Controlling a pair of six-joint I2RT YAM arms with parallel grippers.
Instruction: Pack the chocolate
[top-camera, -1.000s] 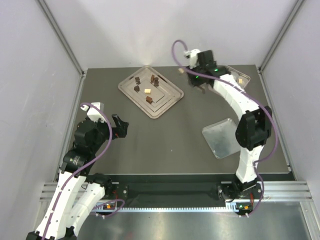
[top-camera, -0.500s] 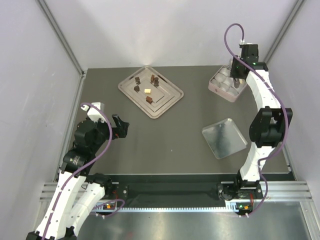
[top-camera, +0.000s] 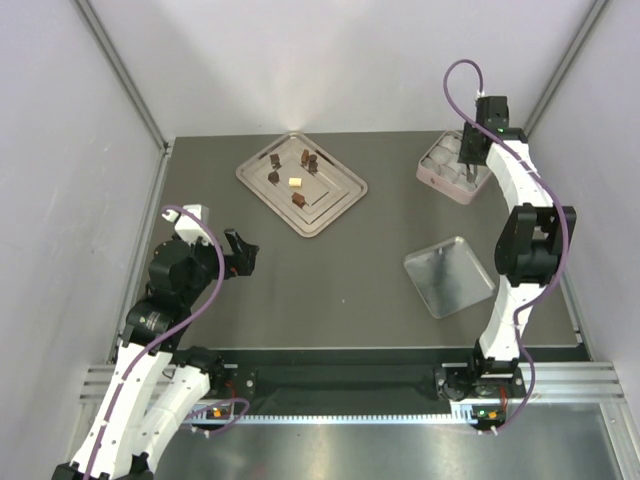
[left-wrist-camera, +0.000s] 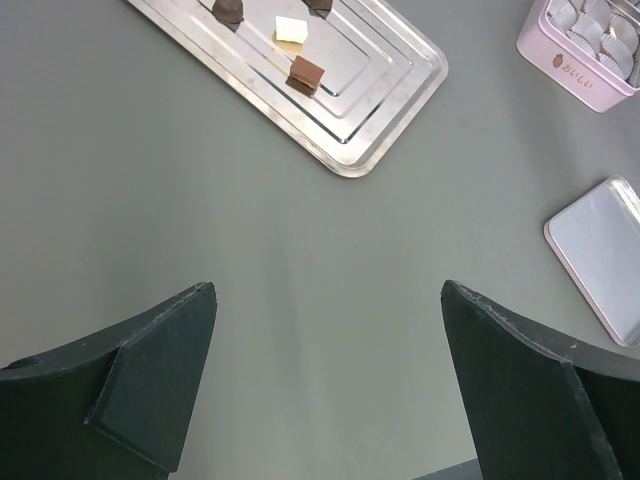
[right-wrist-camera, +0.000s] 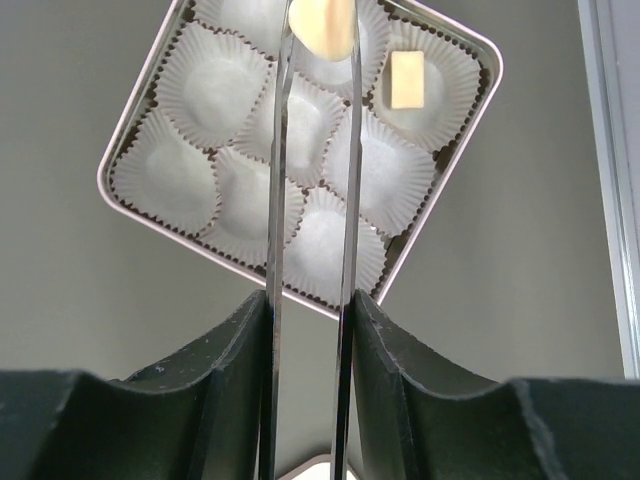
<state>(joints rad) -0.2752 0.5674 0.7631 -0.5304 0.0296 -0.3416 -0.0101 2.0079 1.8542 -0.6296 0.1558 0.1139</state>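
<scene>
Chocolate (top-camera: 298, 199) lies well apart from the left gripper (top-camera: 238, 252), which hangs wide open and empty at the lower left of the overhead view. We count six loose pieces on the steel tray (top-camera: 332, 197), upper left of centre. The silver lid (top-camera: 450, 275) lies off to the right.

Now the upper right: the right gripper (right-wrist-camera: 320, 35) has its thin blades pinched on a cream piece (right-wrist-camera: 321, 22) above the pink box (left-wrist-camera: 562, 68), where another cream block (right-wrist-camera: 406, 79) already sits in a paper cup (right-wrist-camera: 200, 90).

Trouble we'd watch for: the piece clinging to one blade on release, landing across the pleats between two cups, or a blade snagging a liner and dragging it.

The blade tips and the box's far corner run off the top of the wrist view, so we can't judge the height over the cups. Overhead, the arm covers part of the box.
</scene>
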